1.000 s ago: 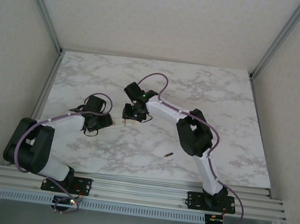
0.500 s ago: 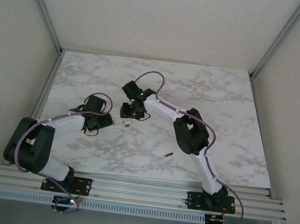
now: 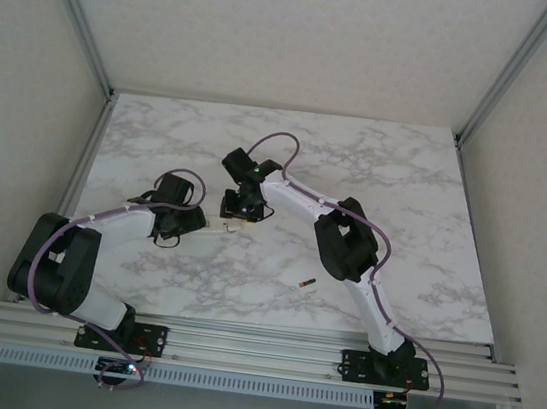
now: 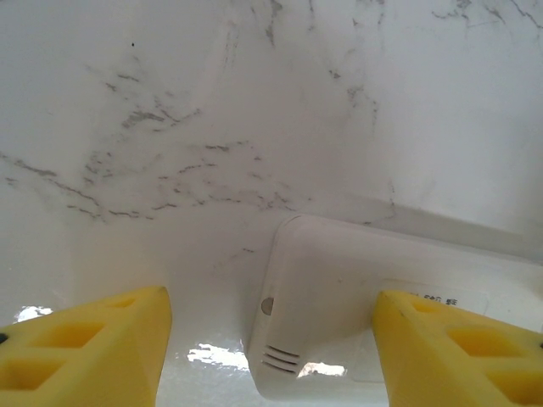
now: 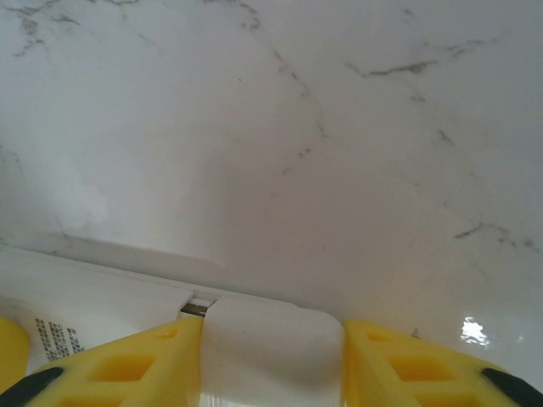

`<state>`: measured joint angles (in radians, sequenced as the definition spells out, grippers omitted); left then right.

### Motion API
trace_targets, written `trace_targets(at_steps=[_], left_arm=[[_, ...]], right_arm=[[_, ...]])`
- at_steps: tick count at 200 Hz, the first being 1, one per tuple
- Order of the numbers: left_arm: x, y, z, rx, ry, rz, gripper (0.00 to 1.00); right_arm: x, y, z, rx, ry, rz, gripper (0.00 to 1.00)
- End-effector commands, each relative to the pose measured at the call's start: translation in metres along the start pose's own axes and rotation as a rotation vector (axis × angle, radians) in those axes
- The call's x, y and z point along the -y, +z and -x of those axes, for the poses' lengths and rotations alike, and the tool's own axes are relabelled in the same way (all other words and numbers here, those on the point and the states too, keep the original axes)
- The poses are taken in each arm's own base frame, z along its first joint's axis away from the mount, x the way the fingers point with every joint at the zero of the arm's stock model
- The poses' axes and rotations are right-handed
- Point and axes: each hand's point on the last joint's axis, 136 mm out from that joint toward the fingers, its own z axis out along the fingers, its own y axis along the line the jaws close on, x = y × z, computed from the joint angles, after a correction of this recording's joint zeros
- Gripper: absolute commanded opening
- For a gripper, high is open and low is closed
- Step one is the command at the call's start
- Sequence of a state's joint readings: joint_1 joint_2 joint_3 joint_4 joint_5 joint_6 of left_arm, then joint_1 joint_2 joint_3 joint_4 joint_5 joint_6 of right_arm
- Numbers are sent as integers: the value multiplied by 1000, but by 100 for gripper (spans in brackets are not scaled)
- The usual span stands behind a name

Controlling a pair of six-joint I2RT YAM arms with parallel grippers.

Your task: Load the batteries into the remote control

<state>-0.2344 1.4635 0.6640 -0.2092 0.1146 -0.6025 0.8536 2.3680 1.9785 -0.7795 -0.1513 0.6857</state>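
From above, the marble bench [image 3: 408, 182] carries one battery [image 3: 305, 283], a small dark cylinder lying alone toward the near edge, well apart from both arms. The left fingers [image 3: 196, 221] and the right fingers [image 3: 235, 214] face each other near the middle of the bench, with the white remote [image 3: 214, 225] between them. It is too small here to make out in detail.

At the left wrist, the left fingers [image 4: 271, 348] stand open on either side of one end of the remote [image 4: 339, 288]. There is a clear gap on one side, and the other yellow pad is over the remote's back. A small round hole and slots show on that end.

At the right wrist, the right fingers [image 5: 271, 348] are closed on the loose white battery cover of the remote [image 5: 93, 297], both pads touching it. A printed label and a small metal tab sit just beside that cover.
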Motion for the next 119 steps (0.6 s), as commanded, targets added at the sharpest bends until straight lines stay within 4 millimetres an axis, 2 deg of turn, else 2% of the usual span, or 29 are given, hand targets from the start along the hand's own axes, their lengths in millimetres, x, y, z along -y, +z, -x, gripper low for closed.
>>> trace_targets(at_steps=[1, 73, 119], left_arm=[[-2, 2, -3, -13, 18, 24, 63], [-2, 2, -4, -11, 16, 20, 63], [-3, 2, -5, -12, 18, 23, 63]], right_arm=[[1, -3, -10, -35, 62, -14, 44], [0, -3, -16, -39, 65, -22, 50], [-10, -20, -12, -18, 59, 17, 51]])
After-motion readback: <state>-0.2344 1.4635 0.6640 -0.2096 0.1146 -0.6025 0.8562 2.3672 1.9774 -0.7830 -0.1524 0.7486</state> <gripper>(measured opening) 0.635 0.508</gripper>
